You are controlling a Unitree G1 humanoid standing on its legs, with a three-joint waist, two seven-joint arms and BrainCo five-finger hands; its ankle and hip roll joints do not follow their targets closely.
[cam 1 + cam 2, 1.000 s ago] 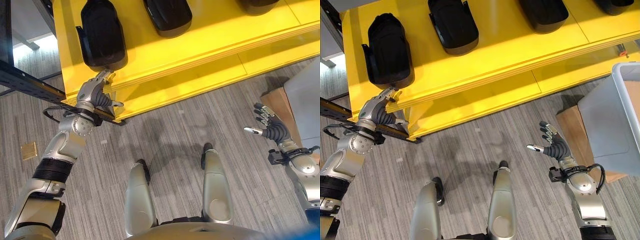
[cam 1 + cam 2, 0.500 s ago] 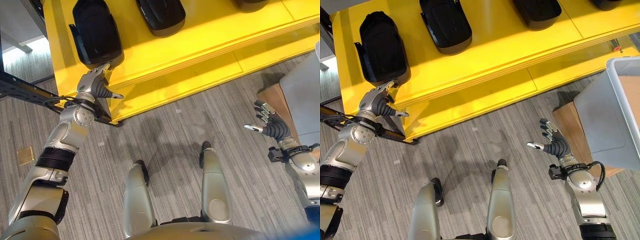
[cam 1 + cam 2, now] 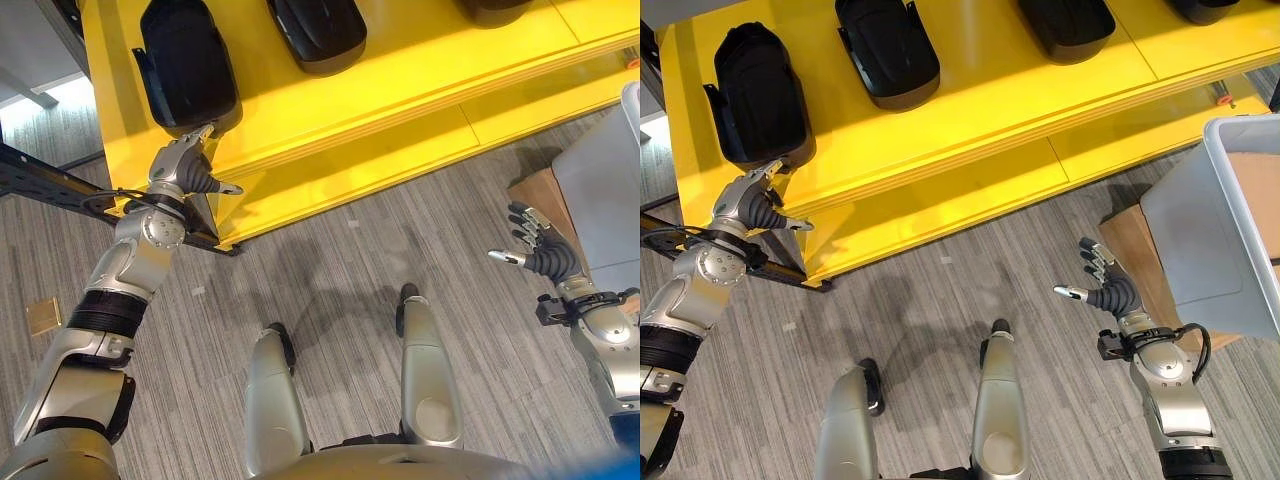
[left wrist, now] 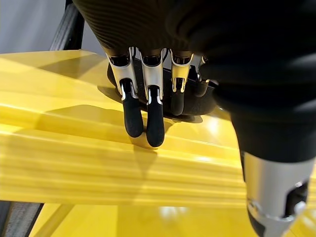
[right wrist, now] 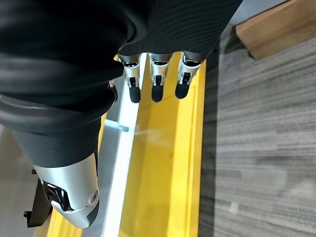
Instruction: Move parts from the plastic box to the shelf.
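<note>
Yellow boards make up the shelf [image 3: 970, 110], and black parts [image 3: 758, 95] are already laid on it in a row. The left hand [image 3: 180, 172] is held at the shelf's near edge, just beside the leftmost part, fingers loose and holding nothing. The right hand [image 3: 1105, 290] is spread wide over the floor, near the grey plastic box [image 3: 1230, 230] on the right. The leftmost part should be nudged into place next, and a part should be gripped firmly before lifting.

The shelf [image 3: 970, 90] is showing bright yellow, its parts [image 3: 758, 95] glossy black. The box [image 3: 1200, 235] is looking pale grey, with a brown board [image 3: 1135, 250] under it. The floor [image 3: 940, 310] is running in grey streaks. Both hands [image 3: 178, 172] [image 3: 1105, 290] are showing silver with dark tips.
</note>
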